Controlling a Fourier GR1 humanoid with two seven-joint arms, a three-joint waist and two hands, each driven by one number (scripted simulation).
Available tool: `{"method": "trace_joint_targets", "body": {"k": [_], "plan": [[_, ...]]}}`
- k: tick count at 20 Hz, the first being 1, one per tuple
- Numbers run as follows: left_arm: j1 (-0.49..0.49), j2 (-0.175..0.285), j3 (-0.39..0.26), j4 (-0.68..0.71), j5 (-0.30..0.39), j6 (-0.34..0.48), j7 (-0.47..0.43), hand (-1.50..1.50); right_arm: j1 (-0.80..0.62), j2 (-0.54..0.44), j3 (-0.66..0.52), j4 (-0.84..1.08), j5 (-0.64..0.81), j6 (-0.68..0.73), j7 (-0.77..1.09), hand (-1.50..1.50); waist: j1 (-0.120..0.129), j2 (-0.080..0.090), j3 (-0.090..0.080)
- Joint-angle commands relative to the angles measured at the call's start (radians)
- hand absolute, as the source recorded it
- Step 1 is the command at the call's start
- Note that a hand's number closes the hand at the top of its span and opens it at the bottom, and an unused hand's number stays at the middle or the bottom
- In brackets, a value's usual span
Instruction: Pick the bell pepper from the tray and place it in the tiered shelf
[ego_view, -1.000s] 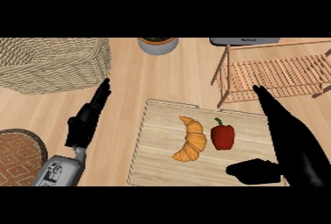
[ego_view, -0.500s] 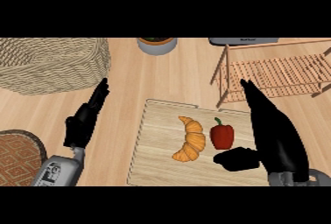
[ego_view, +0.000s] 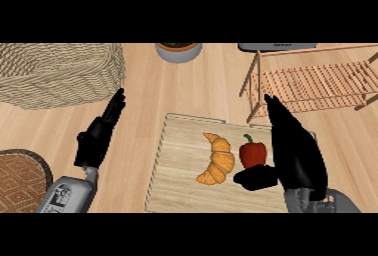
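A red bell pepper (ego_view: 252, 153) with a green stem lies on the wooden tray (ego_view: 181, 170), right of a croissant (ego_view: 217, 159). My right hand (ego_view: 294, 150) hangs just right of the pepper, fingers straight and pointing away from me, thumb (ego_view: 256, 177) reaching under the pepper's near side; it is open and not closed on anything. The tiered shelf (ego_view: 317, 82), made of light wooden slats, stands at the back right. My left hand (ego_view: 99, 135) rests open left of the tray, fingers straight.
A large woven basket (ego_view: 55, 72) fills the back left. A round woven mat (ego_view: 18, 175) lies at the lower left. A pot (ego_view: 178, 51) stands at the back centre, and a grey object (ego_view: 277, 46) sits behind the shelf.
My right hand has moved left toward the pepper, its thumb now close below the pepper. The left hand, pepper and croissant have not moved.
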Motion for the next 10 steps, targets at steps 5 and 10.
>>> {"method": "trace_joint_targets", "body": {"k": [5, 10], "plan": [[0.022, 0.019, 0.034, -0.023, 0.011, -0.024, 0.003, 0.00, 0.070, 0.067, -0.010, -0.005, 0.080, 0.066, 0.160, -1.50, -0.005, 0.000, 0.000], [0.039, 0.006, 0.016, -0.037, -0.015, -0.020, 0.011, 0.00, 0.056, 0.128, -0.044, 0.107, 0.115, 0.082, 0.096, -1.50, 0.003, 0.001, 0.001]]}}
